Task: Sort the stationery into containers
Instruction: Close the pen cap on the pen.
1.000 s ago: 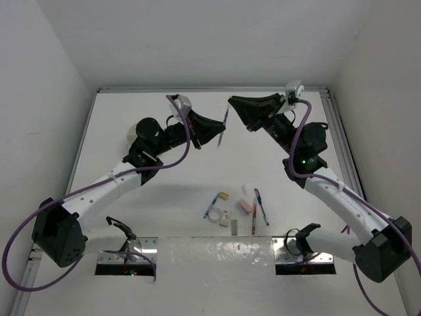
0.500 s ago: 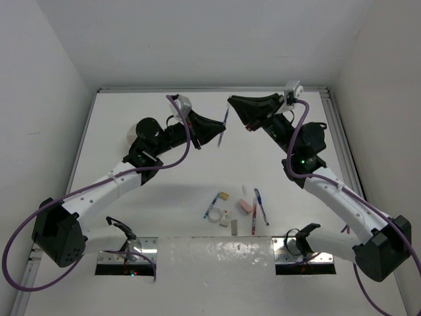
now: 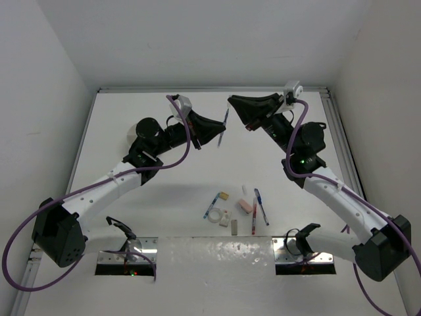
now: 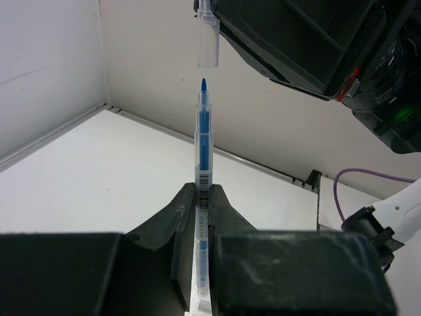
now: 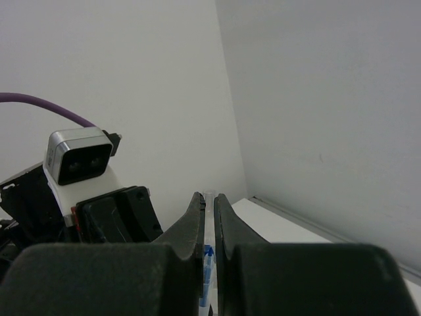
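My left gripper [image 3: 218,131] is raised over the far table and shut on a blue pen [image 3: 223,127]. In the left wrist view the pen [image 4: 203,151] stands upright between the fingers [image 4: 176,210], its blue tip bare. My right gripper [image 3: 231,103] is shut on the pen's clear cap [image 4: 208,41], held just above the pen tip with a small gap. In the right wrist view the cap [image 5: 209,195] peeks out between the fingertips [image 5: 196,210]. The remaining stationery lies on the near table. The white tub is partly hidden behind my left arm.
Near the front centre lie a blue pen [image 3: 212,206], a tan block [image 3: 224,195], a tape ring [image 3: 216,216], a white eraser [image 3: 234,225], a pink eraser [image 3: 245,206], a red pen [image 3: 254,221] and another blue pen [image 3: 262,206]. Walls enclose the table.
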You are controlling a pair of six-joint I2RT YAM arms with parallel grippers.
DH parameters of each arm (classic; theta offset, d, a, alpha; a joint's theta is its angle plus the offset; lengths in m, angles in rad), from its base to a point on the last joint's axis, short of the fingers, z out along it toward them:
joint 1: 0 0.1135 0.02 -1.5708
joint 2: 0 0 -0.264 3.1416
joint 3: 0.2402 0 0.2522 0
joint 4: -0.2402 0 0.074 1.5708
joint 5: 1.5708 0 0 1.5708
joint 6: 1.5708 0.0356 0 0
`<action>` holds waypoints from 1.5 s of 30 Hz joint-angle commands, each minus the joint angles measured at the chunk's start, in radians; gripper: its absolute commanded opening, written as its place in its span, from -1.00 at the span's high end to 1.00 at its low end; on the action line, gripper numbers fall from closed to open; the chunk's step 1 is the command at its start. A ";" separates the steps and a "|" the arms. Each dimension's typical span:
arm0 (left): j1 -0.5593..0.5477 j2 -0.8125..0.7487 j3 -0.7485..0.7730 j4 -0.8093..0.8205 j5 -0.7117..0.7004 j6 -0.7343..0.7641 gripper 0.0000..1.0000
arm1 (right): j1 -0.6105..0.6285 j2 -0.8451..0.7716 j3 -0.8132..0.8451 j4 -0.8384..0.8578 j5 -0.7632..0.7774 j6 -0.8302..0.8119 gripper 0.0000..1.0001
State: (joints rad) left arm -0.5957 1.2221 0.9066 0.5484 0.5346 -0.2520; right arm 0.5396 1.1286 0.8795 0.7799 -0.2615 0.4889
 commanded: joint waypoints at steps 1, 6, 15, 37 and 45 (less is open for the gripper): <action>-0.004 -0.024 0.012 0.036 0.005 0.008 1.00 | 0.006 -0.003 0.012 0.028 0.011 -0.013 1.00; -0.006 -0.024 0.012 0.041 0.002 0.008 1.00 | 0.005 -0.010 -0.002 0.030 0.015 -0.006 1.00; -0.006 -0.024 0.014 0.039 0.004 0.011 1.00 | 0.006 -0.010 -0.016 0.030 0.022 -0.001 1.00; -0.007 -0.022 0.012 0.036 -0.010 0.013 1.00 | 0.011 0.011 -0.033 0.076 0.018 0.063 1.00; -0.009 -0.026 0.009 0.042 -0.027 0.014 1.00 | 0.011 -0.006 -0.028 0.041 0.021 0.034 1.00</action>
State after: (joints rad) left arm -0.5968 1.2221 0.9066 0.5465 0.5186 -0.2440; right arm 0.5457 1.1400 0.8490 0.7986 -0.2432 0.5346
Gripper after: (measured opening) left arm 0.066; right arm 0.020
